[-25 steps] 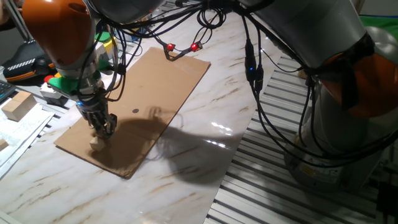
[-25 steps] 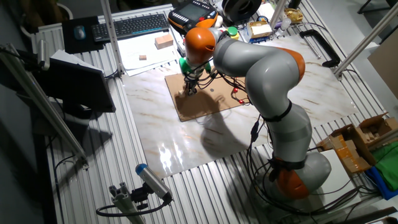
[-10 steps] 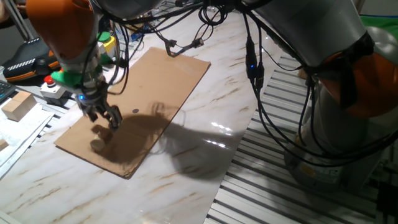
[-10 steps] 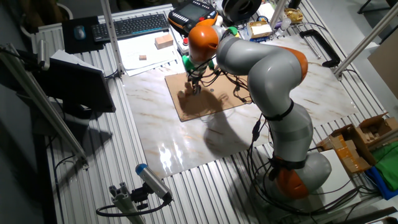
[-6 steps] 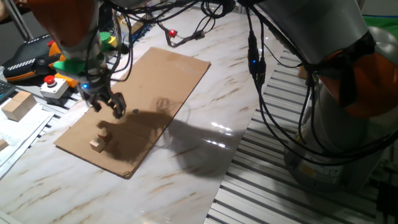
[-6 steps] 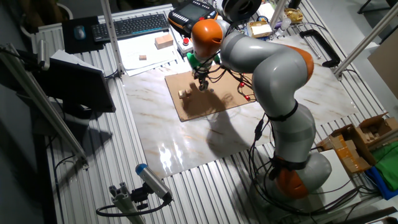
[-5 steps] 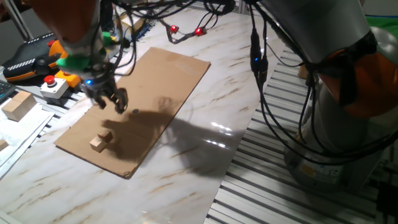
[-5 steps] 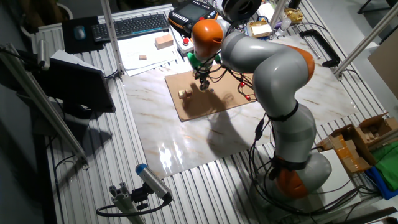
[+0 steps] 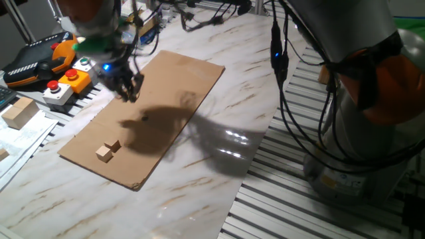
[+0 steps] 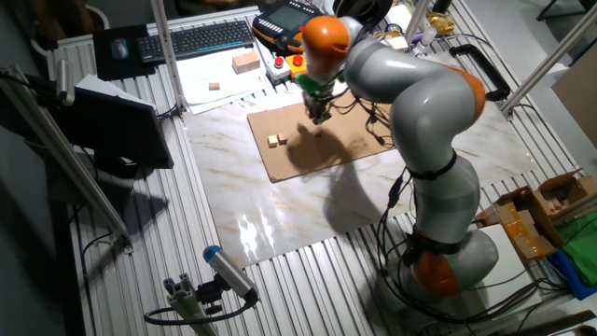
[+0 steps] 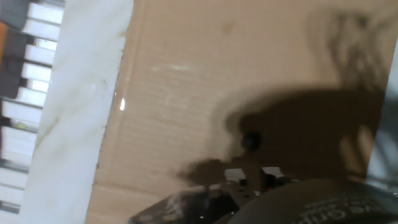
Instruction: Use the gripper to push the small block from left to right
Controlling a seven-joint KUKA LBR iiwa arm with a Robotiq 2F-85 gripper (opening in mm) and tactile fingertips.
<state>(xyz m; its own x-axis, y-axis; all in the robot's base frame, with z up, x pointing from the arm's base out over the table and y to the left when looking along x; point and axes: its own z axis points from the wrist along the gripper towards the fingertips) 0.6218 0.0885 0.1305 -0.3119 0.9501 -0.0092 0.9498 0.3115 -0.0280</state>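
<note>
The small block (image 9: 106, 151) is a pale wooden cube lying near the left end of a brown cardboard sheet (image 9: 179, 86). It also shows in the other fixed view, where the small block (image 10: 274, 140) sits beside another small block on the sheet. My gripper (image 9: 129, 91), black under a blue-lit wrist, hangs above the sheet's far edge, well away from the block and touching nothing. Its fingers look slightly apart with nothing between them. From the other side the gripper (image 10: 319, 119) is to the right of the block. The hand view shows mostly cardboard (image 11: 186, 74) and shadow; the block is out of it.
A small dark hole (image 9: 144, 119) marks the cardboard. The sheet lies on a marble tabletop (image 9: 219, 166). An orange pendant (image 9: 40, 60), a red-button box (image 9: 63, 83) and a bigger wooden block (image 9: 18, 111) sit at the left. Black cables (image 9: 279, 79) hang at the right.
The gripper has lifted off the block and swung up and toward the far side of the cardboard. The block stays near the left end.
</note>
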